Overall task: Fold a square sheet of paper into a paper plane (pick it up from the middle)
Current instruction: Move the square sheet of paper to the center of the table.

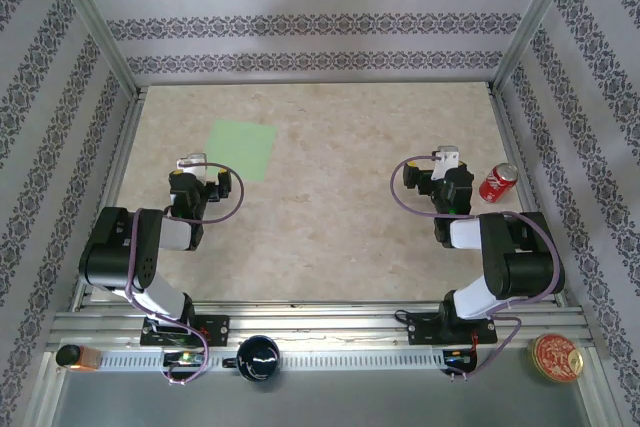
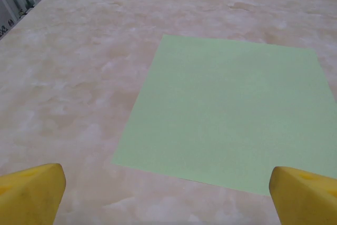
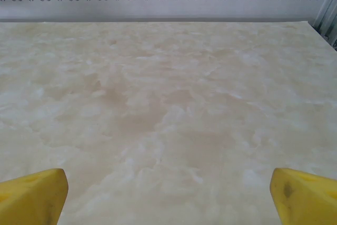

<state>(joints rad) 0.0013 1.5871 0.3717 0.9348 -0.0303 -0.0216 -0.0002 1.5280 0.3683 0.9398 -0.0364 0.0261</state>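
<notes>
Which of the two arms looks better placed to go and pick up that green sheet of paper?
Probably the left: the left gripper, open, sits close beside the square sheet of paper, which lies flat just ahead in its wrist view. The right gripper, also open, is far across the table.

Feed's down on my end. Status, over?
Left gripper open, near the sheet. Right gripper open. Sheet flat, unfolded. Red can far right, clear.

Matt light-green paper sheet [image 1: 242, 149] on smooth marble-look table [image 1: 330, 207]; glossy metal can [image 1: 497, 182]; yellow plastic fingertips [image 2: 31, 191].
</notes>
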